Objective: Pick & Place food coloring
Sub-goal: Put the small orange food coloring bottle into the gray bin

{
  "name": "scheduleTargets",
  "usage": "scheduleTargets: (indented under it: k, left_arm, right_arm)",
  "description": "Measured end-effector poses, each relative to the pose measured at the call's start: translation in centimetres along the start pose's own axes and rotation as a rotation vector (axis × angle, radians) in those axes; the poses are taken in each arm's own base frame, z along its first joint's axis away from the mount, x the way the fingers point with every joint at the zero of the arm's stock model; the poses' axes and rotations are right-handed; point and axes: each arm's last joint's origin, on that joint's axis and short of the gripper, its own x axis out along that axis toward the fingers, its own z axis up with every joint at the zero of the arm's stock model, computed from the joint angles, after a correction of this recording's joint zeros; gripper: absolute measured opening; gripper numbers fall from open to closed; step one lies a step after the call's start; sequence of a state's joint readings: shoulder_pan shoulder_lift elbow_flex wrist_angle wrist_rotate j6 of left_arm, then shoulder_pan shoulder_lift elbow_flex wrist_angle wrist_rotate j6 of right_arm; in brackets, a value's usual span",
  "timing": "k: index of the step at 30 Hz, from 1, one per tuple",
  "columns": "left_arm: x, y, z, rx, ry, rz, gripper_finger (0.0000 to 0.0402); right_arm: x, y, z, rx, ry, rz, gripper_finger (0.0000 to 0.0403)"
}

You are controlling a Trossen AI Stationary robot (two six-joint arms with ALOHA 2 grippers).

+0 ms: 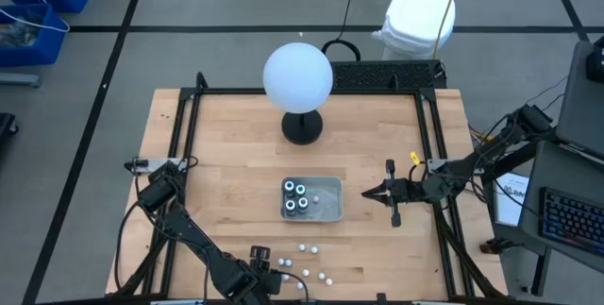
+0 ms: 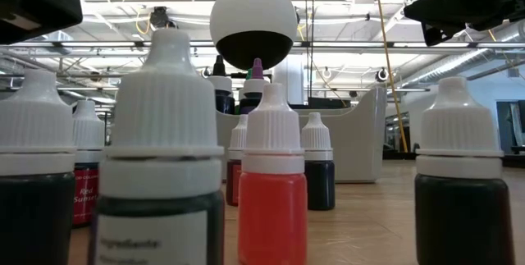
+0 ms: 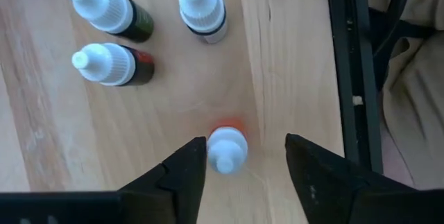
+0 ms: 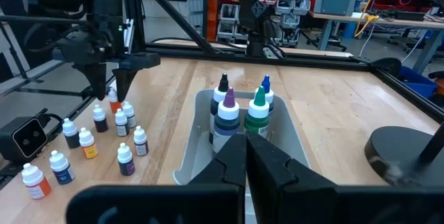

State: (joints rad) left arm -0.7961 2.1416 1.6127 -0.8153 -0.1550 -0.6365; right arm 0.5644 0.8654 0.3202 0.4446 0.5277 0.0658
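Note:
Several small white-capped food coloring bottles (image 1: 304, 260) stand upright on the wooden table near its near edge. Four larger dark bottles with ringed tops (image 1: 296, 196) stand in the grey tray (image 1: 328, 212); they also show in the right wrist view (image 4: 239, 113). My left gripper (image 3: 246, 151) is open and points down, its fingers on either side of an orange bottle with a white cap (image 3: 226, 149). My right gripper (image 4: 246, 158) is shut and empty, level, just right of the tray (image 1: 370, 193). My left gripper comes from above with its fingers pointing down on either side of the orange bottle's white cap (image 3: 223, 143). One finger (image 3: 196, 160) stands right beside the cap; I cannot tell whether it touches. The bottle stands upright on the table.
A big white globe on a black base (image 1: 298, 78) stands at the far middle of the table. Three other small bottles (image 3: 111, 37) stand close beyond the orange one. A black frame rail (image 3: 354, 78) runs along the table's edge beside my left gripper.

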Motion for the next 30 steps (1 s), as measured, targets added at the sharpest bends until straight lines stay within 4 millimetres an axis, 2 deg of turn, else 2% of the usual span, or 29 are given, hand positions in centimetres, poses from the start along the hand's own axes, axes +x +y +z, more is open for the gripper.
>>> scheduleTargets:
  k: [9,19,26,30]
  left_arm:
    - [-0.32,0.70,0.65,-0.030,0.019,-0.050,0.0128]
    - [-0.30,0.80,0.72,-0.030,0.020,-0.053,0.0105]
    - [-0.30,0.75,0.71,-0.024,0.026,-0.064,0.0069]
    - [-0.58,0.84,0.78,-0.027,0.058,-0.093,0.0068]
  right_arm:
    - [0.00,0.00,0.00,0.000,0.000,0.000,0.0000]
    - [0.00,0.01,0.00,0.000,0.000,0.000,0.0000]
    - [0.00,0.00,0.00,0.000,0.000,0.000,0.0000]
    - [0.00,0.00,0.00,0.000,0.000,0.000,0.0000]
